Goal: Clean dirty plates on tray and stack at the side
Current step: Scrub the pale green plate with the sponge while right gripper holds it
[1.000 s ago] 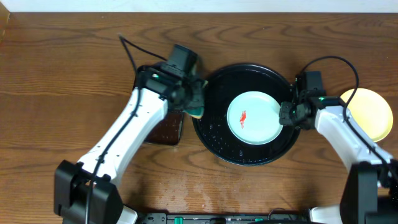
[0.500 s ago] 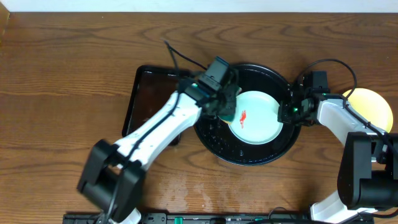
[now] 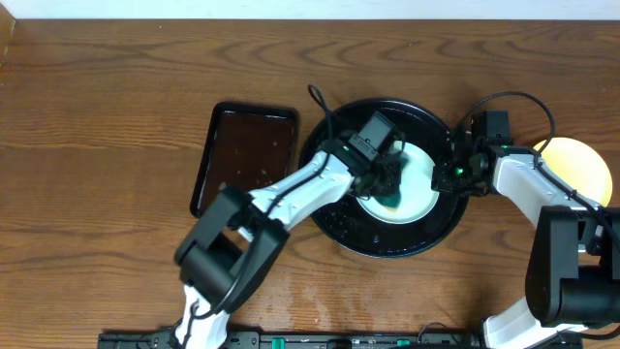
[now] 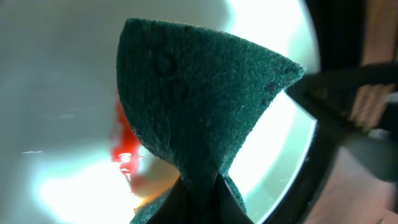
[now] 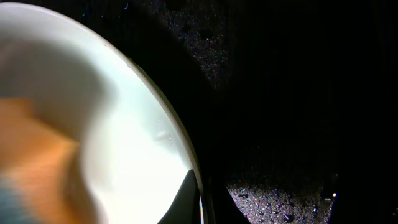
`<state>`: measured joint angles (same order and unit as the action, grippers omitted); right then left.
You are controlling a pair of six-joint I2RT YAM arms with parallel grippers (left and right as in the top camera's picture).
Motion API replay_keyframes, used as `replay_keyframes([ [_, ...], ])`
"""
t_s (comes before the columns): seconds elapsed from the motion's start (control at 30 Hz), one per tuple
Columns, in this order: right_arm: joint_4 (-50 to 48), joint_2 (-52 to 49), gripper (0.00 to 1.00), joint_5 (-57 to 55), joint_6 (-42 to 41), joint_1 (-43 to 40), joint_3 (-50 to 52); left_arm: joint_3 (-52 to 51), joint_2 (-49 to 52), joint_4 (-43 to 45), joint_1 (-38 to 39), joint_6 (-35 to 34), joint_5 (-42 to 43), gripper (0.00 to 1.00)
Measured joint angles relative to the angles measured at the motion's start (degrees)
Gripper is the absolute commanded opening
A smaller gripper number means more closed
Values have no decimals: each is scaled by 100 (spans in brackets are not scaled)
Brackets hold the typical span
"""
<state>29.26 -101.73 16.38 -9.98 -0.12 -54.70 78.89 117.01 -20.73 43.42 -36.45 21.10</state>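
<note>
A pale mint-blue plate [image 3: 415, 184] lies in the round black tray [image 3: 334, 218]. My left gripper [image 3: 389, 186] is shut on a dark green sponge [image 4: 199, 106] and holds it down on the plate [image 4: 56, 74], beside a red smear [image 4: 127, 146]. My right gripper [image 3: 448, 174] is shut on the plate's right rim [image 5: 186, 155], one finger over it and one under. A pale yellow plate [image 3: 578, 177] lies on the bare wood at the far right. The third plate is out of view.
A rectangular dark-brown tray [image 3: 242, 155] lies left of the black tray. Wet specks dot the black tray's floor [image 5: 280, 199]. Cables loop above both wrists. The wood-grain tabletop [image 3: 116, 116] stretches to the left and back.
My left arm has swung right from the brown tray over the black tray, bringing the sponge down onto the mint-blue plate beside the smear. The right gripper has stayed on the rim.
</note>
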Motion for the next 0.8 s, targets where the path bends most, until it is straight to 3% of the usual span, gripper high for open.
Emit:
replay_keyframes([
  [0.23,4,2,1,-66,-2,74,-2,162,238,-297,-105,-4,2,8],
  [0.5,44,2,1,-122,-26,341,-15,431,190,-1412,-439,33,-1294,7],
  [0.8,72,2,1,-63,-70,411,-22,562,199,-1784,-291,66,-2162,8],
])
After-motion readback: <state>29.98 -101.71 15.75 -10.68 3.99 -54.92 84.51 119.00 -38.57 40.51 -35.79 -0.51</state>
